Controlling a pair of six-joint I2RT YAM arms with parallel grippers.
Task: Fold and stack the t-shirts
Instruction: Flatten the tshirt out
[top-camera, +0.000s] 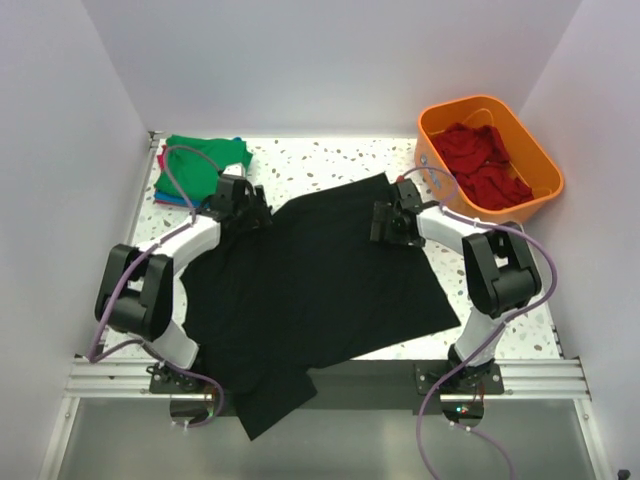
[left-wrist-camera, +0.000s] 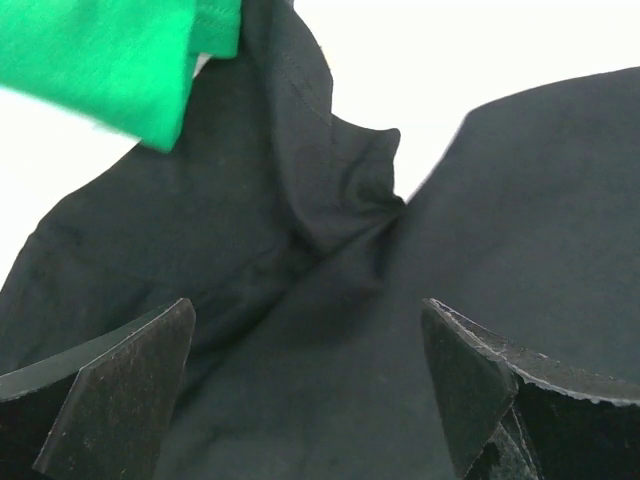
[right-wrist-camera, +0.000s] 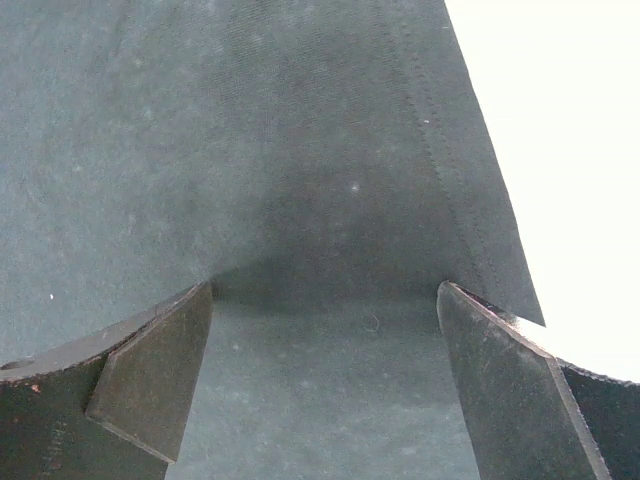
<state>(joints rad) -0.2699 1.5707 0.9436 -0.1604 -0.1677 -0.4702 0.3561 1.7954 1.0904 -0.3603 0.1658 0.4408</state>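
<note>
A black t-shirt (top-camera: 310, 280) lies spread over the middle of the table, its lower part hanging over the near edge. My left gripper (top-camera: 258, 213) is open over its far left edge, jaws wide apart above bunched black cloth (left-wrist-camera: 330, 300). My right gripper (top-camera: 383, 222) is open over the shirt's far right edge, jaws apart above a fold in the cloth (right-wrist-camera: 320, 290), near the hem (right-wrist-camera: 470, 200). A stack of folded shirts with a green one (top-camera: 205, 155) on top sits at the far left; its green cloth also shows in the left wrist view (left-wrist-camera: 110, 60).
An orange basket (top-camera: 535, 150) holding red t-shirts (top-camera: 482, 160) stands at the far right corner. White walls close the table on the left, back and right. Speckled tabletop (top-camera: 330, 160) shows behind the black shirt.
</note>
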